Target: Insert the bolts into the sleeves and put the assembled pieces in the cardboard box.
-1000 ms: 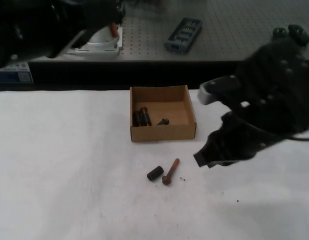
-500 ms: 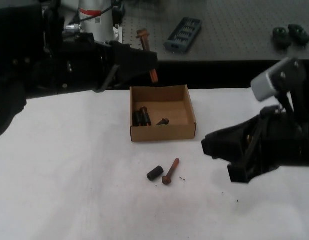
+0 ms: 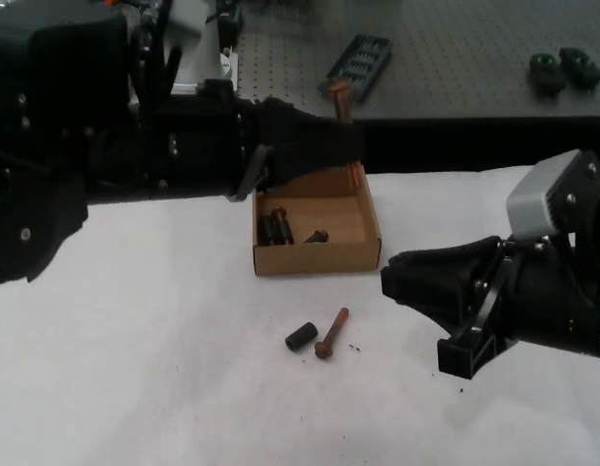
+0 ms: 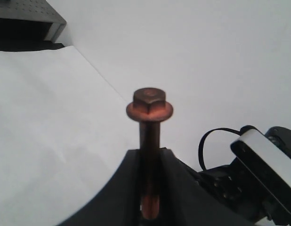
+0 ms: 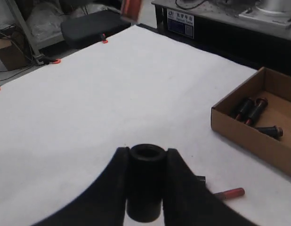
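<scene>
Over your white desk (image 3: 135, 388), left gripper (image 4: 149, 153) clamps a bolt (image 4: 149, 110) upright, shank partly hidden, seemingly above the cardboard box (image 3: 316, 257)'s far wall; right gripper (image 5: 145, 151) pinches a sleeve (image 5: 145, 183) lengthwise.

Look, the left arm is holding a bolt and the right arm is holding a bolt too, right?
Not quite. The left end effector does hold a bolt, but the right end effector holds a black sleeve, as the right wrist view shows.
</scene>
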